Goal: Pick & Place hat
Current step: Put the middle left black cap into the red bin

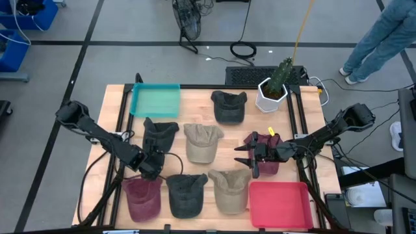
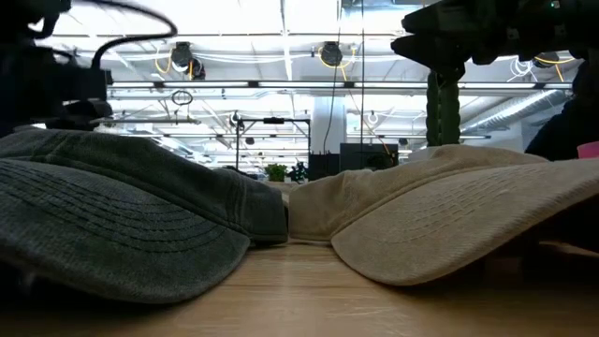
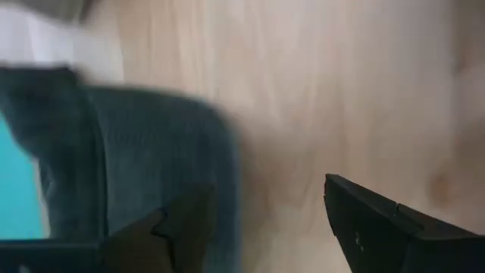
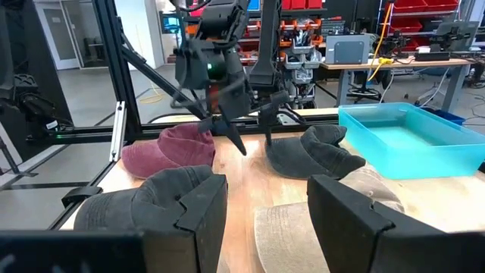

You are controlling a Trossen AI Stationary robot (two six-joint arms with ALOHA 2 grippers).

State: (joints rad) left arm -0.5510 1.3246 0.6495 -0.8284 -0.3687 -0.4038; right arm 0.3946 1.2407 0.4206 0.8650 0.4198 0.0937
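Several caps lie on the wooden table between a teal tray and a red tray. My left gripper is open at the near end of the black cap. In the left wrist view one finger stands in front of the cap's dark cloth, the other over bare wood. The right wrist view shows the left gripper pointing down beside the black cap. My right gripper is open, level, pointing toward the table's left, over the edge of a maroon cap. My left gripper stands at the black cap's near edge from above, with one finger by the cloth. I cannot tell whether it touches the cap. My right gripper touches nothing.
Other caps lie flat: a dark one at the far side, a beige one in the middle, and maroon, dark grey and beige ones along the near edge. A potted plant stands at the far right. A person stands beyond the table.
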